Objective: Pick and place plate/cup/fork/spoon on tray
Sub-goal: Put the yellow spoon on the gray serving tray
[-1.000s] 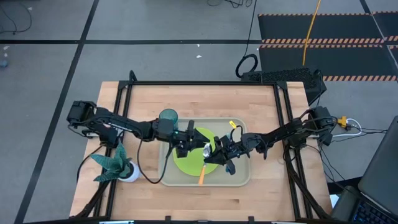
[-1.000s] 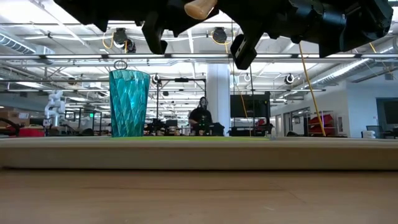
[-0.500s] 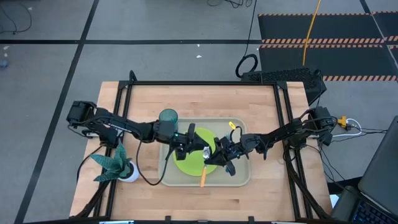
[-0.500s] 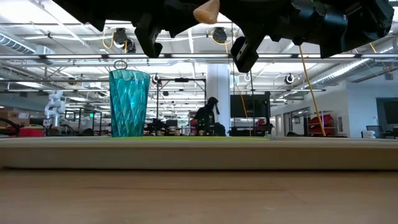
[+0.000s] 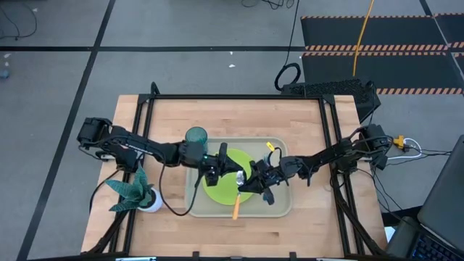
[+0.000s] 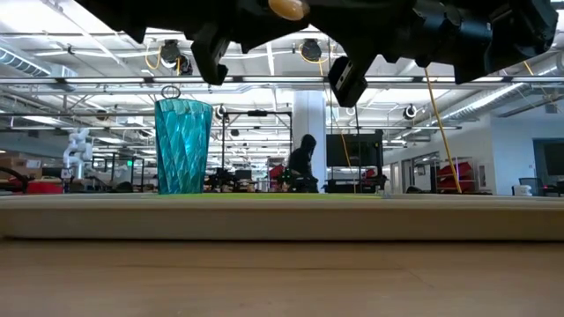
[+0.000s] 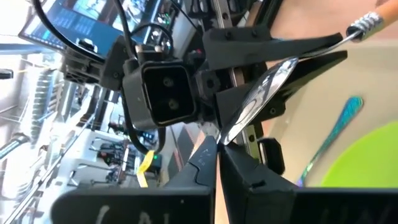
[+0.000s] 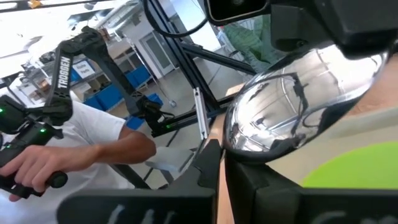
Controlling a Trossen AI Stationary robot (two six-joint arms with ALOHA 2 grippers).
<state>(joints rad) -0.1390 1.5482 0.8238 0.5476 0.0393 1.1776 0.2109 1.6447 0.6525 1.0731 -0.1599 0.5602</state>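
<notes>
Now your tray [image 5: 279, 206] carries the plate [image 5: 217, 190] at its middle and the cup [image 5: 196, 137] at its far-left corner. Right gripper [image 5: 249, 182] holds the spoon [image 5: 237, 194] above the plate; left gripper [image 5: 233, 175] has pinched its bowl. Hand-over step, probably: free one grip, then lower it.

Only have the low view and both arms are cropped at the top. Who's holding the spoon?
Observer: The right gripper is shut on the spoon, raised over the tray.
Operator: And the left gripper?
Observer: The left gripper is shut, with its tips at the spoon's bowl. I can't tell if it's pinching.
Operator: Fork placed?
Observer: Yes, the fork lies on the tray beside the plate.
</notes>
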